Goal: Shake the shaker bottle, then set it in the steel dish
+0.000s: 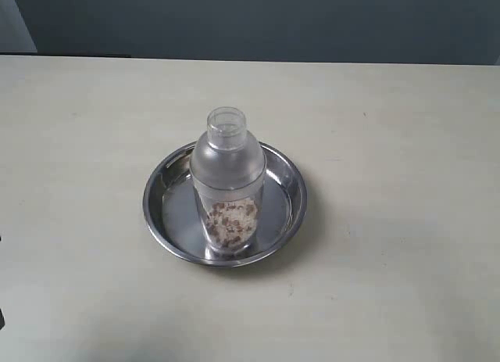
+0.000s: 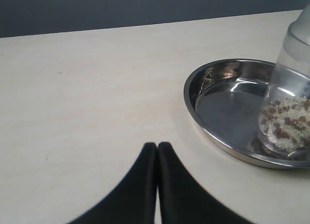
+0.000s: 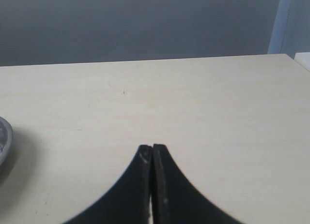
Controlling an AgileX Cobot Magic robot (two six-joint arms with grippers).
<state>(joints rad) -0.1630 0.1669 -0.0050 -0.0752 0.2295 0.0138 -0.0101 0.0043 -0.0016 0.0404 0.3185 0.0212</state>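
Observation:
The shaker bottle (image 1: 227, 186) stands upright inside the steel dish (image 1: 160, 198) at the middle of the table, brownish-white granules at its bottom and its clear cap on top. In the left wrist view the steel dish (image 2: 227, 96) lies ahead with the shaker bottle (image 2: 289, 112) partly cut off by the frame edge. My left gripper (image 2: 157, 145) is shut on nothing, over bare table short of the dish. My right gripper (image 3: 152, 147) is shut and empty over bare table; only a sliver of the dish rim (image 3: 4, 137) shows in its view. Neither gripper appears in the exterior view.
The pale table (image 1: 391, 127) spreads around the dish on all sides. A dark wall (image 1: 258, 22) runs behind the table's far edge. A white object (image 3: 302, 59) sits just beyond a table corner in the right wrist view.

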